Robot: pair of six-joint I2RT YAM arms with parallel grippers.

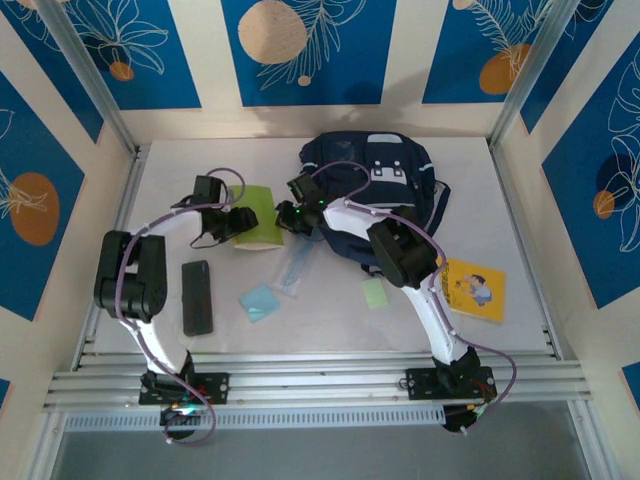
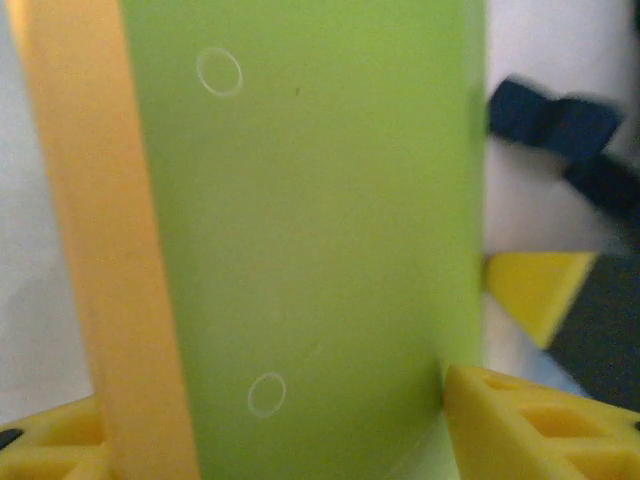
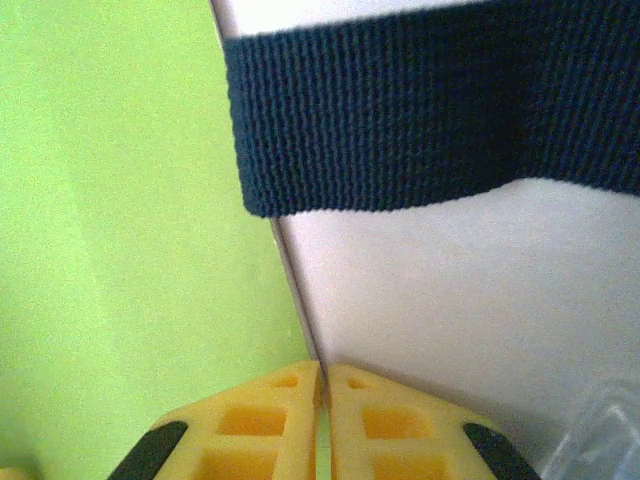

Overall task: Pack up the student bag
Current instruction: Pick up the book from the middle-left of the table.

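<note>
From above, a white desk [image 1: 330, 335] edged by aluminium rails [image 1: 320, 380] sits between cream walls [image 1: 205, 60] with blue leaf-print panels [image 1: 300, 50]. The bag [image 1: 385, 175] lies at the desk's far middle, just right of a green book [image 1: 258, 215]. The left wrist shows the left fingers [image 2: 545, 425] wide, astride the book over pale desk, and the right wrist shows the right fingers [image 3: 265, 425] pressed together at the book's edge, a navy strap [image 3: 400, 120] crossing the desk above them.
</note>
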